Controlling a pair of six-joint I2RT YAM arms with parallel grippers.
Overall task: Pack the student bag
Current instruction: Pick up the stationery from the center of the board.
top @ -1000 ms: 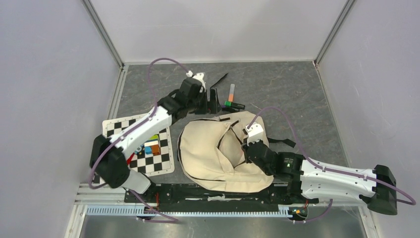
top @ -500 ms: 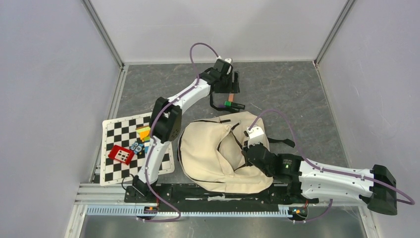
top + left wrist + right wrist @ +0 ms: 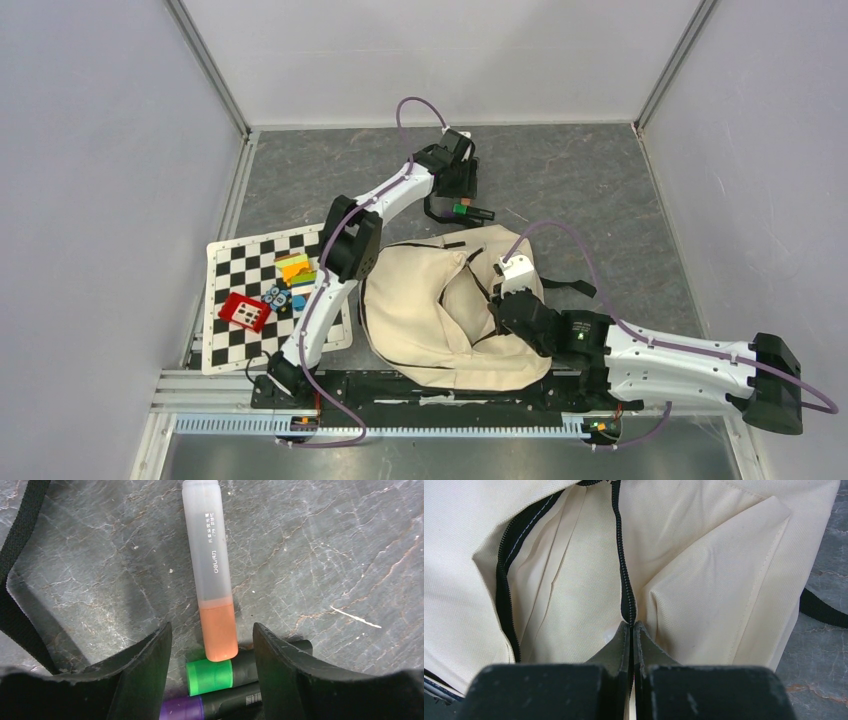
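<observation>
The large cream fabric student bag (image 3: 420,310) with black zippers and straps lies flat on the grey marbled table (image 3: 590,190), in the lower middle of the top view. Its main opening is parted towards the right.

The right gripper (image 3: 497,300) sits at the right edge of that opening. In the right wrist view its 2 fingers are pressed together at the bottom centre (image 3: 631,627). They pinch the black zipper edge of the bag (image 3: 704,555) where the 2 cream panels meet.

The left arm reaches to the upper middle of the top view, and the left gripper (image 3: 462,192) points down beyond the bag's far edge. In the left wrist view its jaws are apart (image 3: 211,628) and straddle the orange end of a highlighter with a frosted white body (image 3: 210,555). Bare table shows on each side, between the fingers (image 3: 150,660) and the pen, so nothing is gripped.

The highlighter runs from the top centre of that frame down to the bottom centre. Its orange end rests against a black marker with a green cap (image 3: 210,676), which lies crosswise below it. A purple-capped black marker (image 3: 182,710) lies just under that one, at the bottom edge. A black fabric strap (image 3: 20,555) curves down the left side of the frame.

At the left of the top view lies a black-and-white checkered mat (image 3: 235,265). On it are a red flat item (image 3: 245,312) and a cluster of small coloured blocks (image 3: 294,270).
</observation>
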